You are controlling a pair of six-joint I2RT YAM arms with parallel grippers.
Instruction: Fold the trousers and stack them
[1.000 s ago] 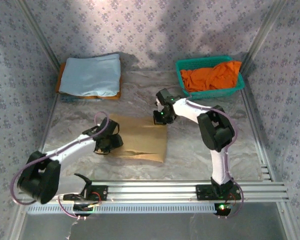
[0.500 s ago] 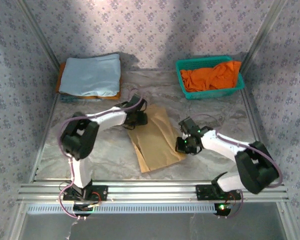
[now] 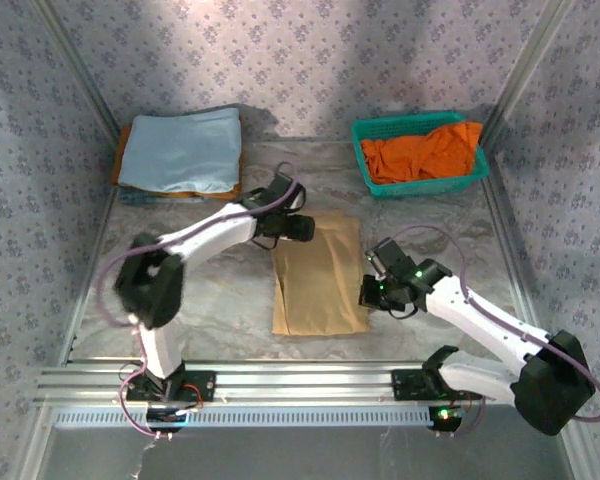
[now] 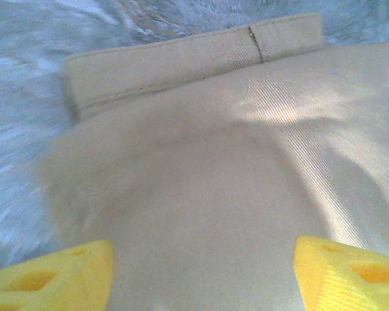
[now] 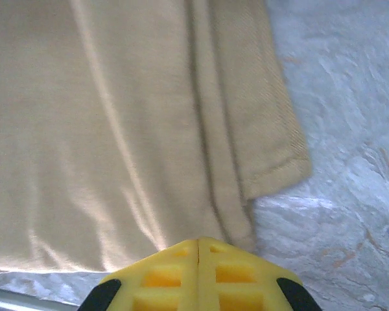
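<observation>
Stretching from the metal rail at the bottom of the top view to the patterned wall at the top, the marbled grey bench [image 3: 230,300] carries everything. The trousers [image 3: 320,280] lie at its centre, folded into a flat tan rectangle with the long side running up and down the frame, well apart from the other cloths. In the upper left a folded blue cloth [image 3: 180,150] rests on a thin orange layer. In the upper right stands a green basket [image 3: 368,178] holding a crumpled orange garment [image 3: 425,150].

The left arm reaches up and rightward from the lower left, and the left end effector [image 3: 298,228] sits at the upper left corner of the trousers. In the left wrist view the left end effector [image 4: 201,275] is spread wide, its yellow fingers [image 4: 58,275] at the bottom corners of the frame with the trousers [image 4: 214,162] between and beyond them. A stitched band lies across the top. Whether the fingers touch the cloth cannot be told.

The right end effector [image 3: 372,292] sits at the right edge of the trousers, near the lower right corner. In the right wrist view the right end effector [image 5: 198,269] is pressed together at the bottom centre, just at a layered hem of the trousers [image 5: 117,129], with bare bench to the right.
</observation>
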